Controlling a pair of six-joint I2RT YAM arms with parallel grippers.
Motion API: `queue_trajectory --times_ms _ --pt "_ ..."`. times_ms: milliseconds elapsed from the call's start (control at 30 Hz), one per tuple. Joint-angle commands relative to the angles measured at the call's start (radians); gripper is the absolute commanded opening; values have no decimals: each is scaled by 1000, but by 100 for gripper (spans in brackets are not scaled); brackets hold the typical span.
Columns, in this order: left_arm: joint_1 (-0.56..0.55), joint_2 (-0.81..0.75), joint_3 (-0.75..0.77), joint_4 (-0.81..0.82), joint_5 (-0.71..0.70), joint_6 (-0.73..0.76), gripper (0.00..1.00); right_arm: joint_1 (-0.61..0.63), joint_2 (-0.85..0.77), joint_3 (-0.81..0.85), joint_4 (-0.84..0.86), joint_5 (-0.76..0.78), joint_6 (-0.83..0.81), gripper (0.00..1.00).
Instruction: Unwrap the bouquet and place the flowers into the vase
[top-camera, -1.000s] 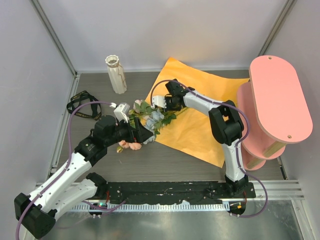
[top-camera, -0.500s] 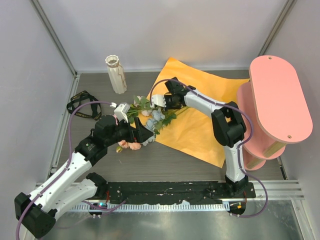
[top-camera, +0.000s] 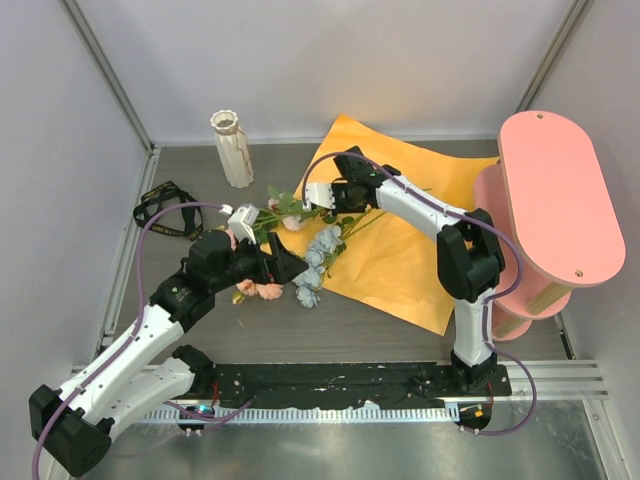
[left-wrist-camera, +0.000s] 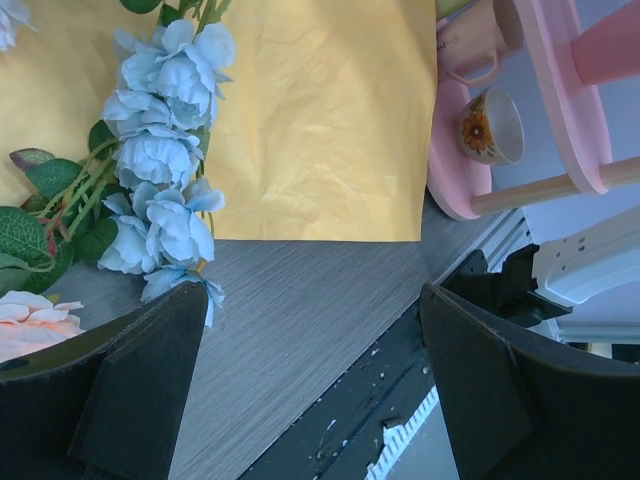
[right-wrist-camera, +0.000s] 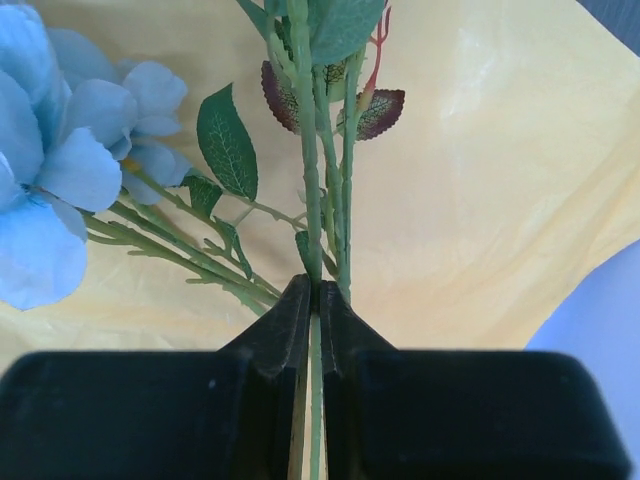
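The right gripper (right-wrist-camera: 313, 292) pinches a green stem of the flowers (right-wrist-camera: 306, 150) above the orange paper (right-wrist-camera: 480, 200); the left gripper (left-wrist-camera: 312, 300) stands spread wide, pale blue blooms (left-wrist-camera: 160, 160) lying just beyond one fingertip at the paper's edge

The flowers (top-camera: 318, 258), with pale blue clusters, pink and peach blooms and green stems, lie unwrapped across the 9 o'clock edge of the orange paper (top-camera: 400, 262). The ribbed cream vase (top-camera: 233, 148) stands upright at their 11 o'clock, apart.
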Motion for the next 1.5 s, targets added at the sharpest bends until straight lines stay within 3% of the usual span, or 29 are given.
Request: queue_trajectory --times_ms 0,167,300,500,767,967,1267,1467 --pt "5 -13 4 54 18 -18 92 3 24 71 -63 -58 30 1" --pt "5 -8 7 56 19 -20 91 6 92 60 -43 -59 49 2" --pt "5 -13 3 48 12 -14 92 9 71 59 27 -90 139 20" --pt "5 -2 -3 62 13 -14 91 43 55 74 99 -91 184 31" --pt "5 -19 -13 59 4 -12 92 109 153 161 93 -92 187 31" --pt "5 -30 -3 34 -4 3 92 114 219 208 95 -64 176 27" --pt "5 -23 -5 39 -1 5 92 114 245 218 79 -78 172 25" --pt "5 -31 -4 31 -11 8 92 114 168 182 98 -62 185 31"
